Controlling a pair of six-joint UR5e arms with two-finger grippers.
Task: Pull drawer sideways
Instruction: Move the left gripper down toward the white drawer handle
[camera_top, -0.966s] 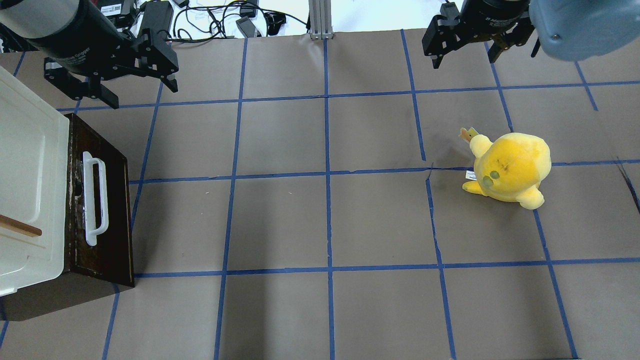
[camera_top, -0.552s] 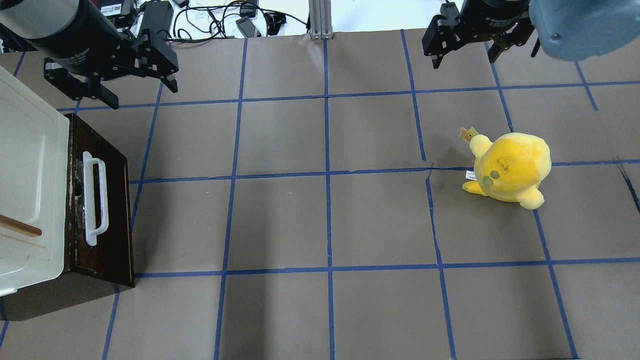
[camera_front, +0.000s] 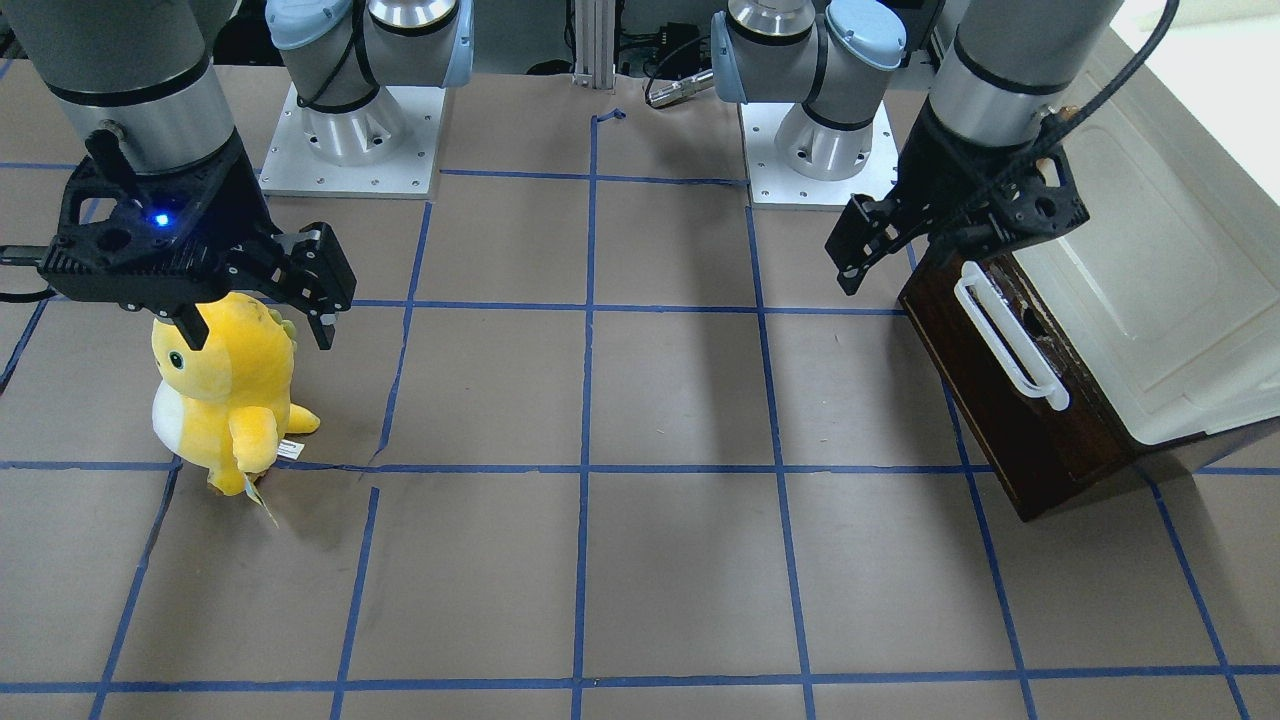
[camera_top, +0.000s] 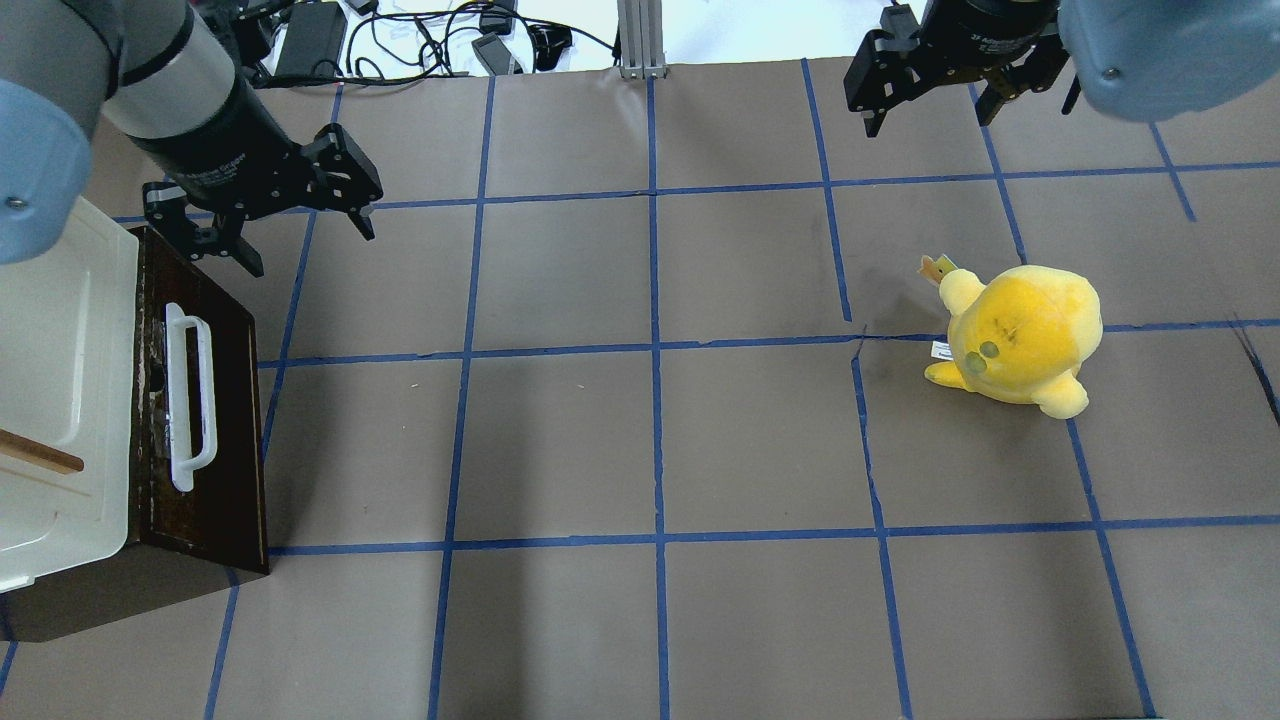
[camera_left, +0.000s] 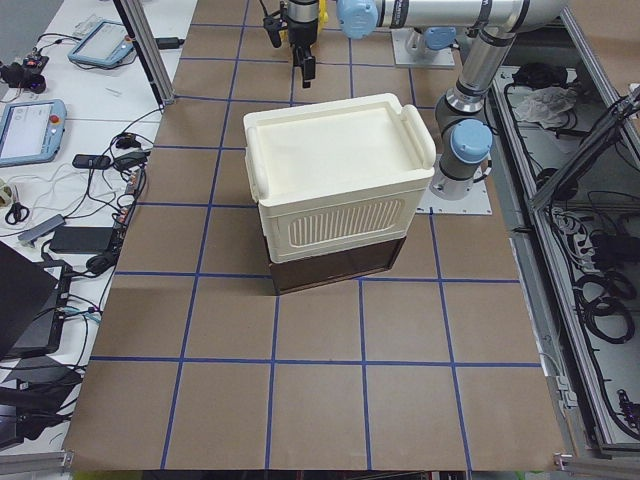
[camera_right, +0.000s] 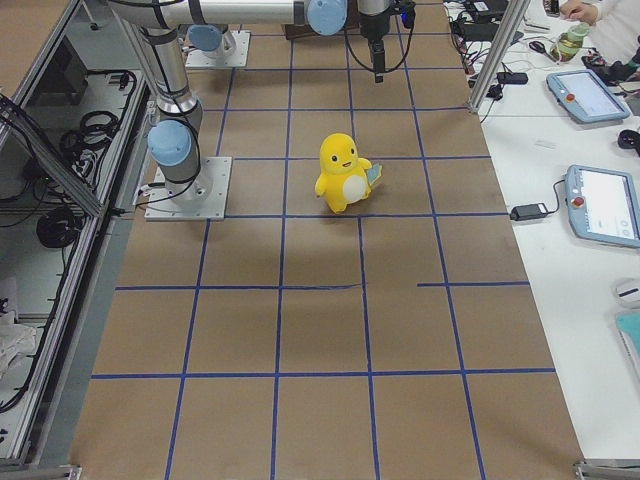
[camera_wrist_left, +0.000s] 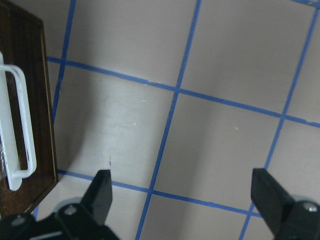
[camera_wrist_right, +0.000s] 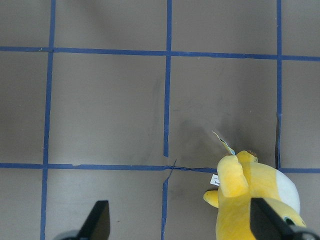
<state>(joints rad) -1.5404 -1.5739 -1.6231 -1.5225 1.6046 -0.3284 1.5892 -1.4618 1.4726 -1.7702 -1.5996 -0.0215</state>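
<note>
The drawer (camera_top: 225, 420) has a dark brown front and a white bar handle (camera_top: 190, 398). It sits under a cream-white cabinet (camera_top: 60, 330) at the table's left edge. None of its pale inside shows. It also shows in the front-facing view (camera_front: 985, 400), the left wrist view (camera_wrist_left: 27, 100) and the exterior left view (camera_left: 335, 268). My left gripper (camera_top: 310, 245) is open and empty. It hovers just beyond the drawer's far corner (camera_front: 930, 255) (camera_wrist_left: 182, 192). My right gripper (camera_top: 925, 115) is open and empty at the far right (camera_front: 260, 330) (camera_wrist_right: 180, 220).
A yellow plush toy (camera_top: 1020, 335) stands on the right half of the brown, blue-taped table (camera_top: 650, 440), below the right gripper in the front-facing view (camera_front: 225, 390). It also shows in the right wrist view (camera_wrist_right: 255, 200). Cables and devices lie past the far edge.
My left arm has swung nearer and slightly right, bringing its open gripper close to the drawer's far corner. The right arm, drawer and plush have not moved.
</note>
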